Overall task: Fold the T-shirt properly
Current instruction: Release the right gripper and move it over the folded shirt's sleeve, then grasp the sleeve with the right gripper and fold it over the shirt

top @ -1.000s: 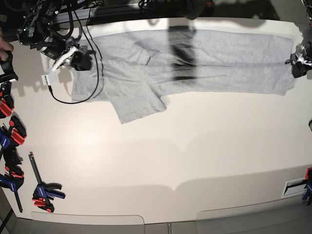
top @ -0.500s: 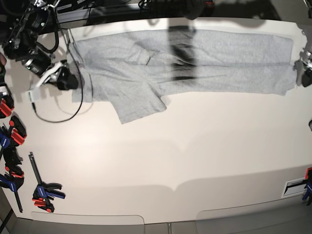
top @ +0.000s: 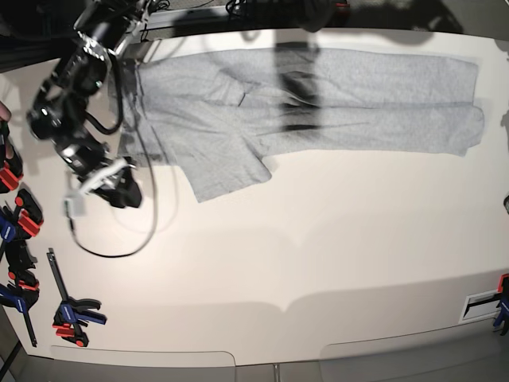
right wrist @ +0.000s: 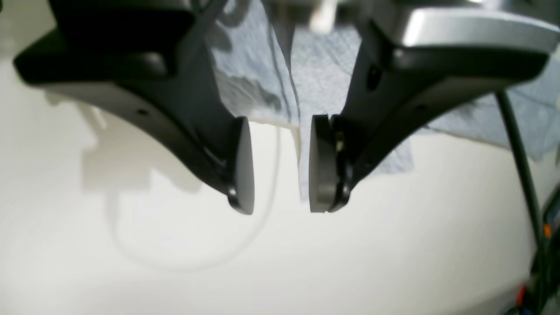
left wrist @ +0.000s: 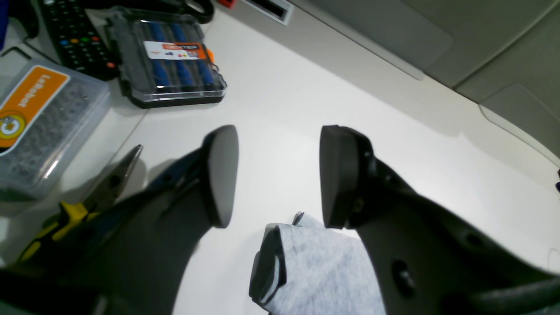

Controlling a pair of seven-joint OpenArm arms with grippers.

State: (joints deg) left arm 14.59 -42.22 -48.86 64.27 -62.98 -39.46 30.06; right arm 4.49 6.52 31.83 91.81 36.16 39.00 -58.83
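White table (top: pixel 318 239); both grippers agape, empty.

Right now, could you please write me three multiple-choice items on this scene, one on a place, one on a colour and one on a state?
1. Where does the T-shirt lie on the table in the base view?
A. along the far edge
B. in the middle
C. at the near edge

2. What colour is the T-shirt?
A. navy
B. light grey
C. red

3. What state is the right end effector in?
A. shut on the shirt
B. shut on a cable
C. open, holding nothing

Key:
1 A, the shirt is spread in a long band at the top of the base view.
2 B, every view shows pale heather-grey cloth.
3 C, the right wrist view shows bare table in the gap between its pads.
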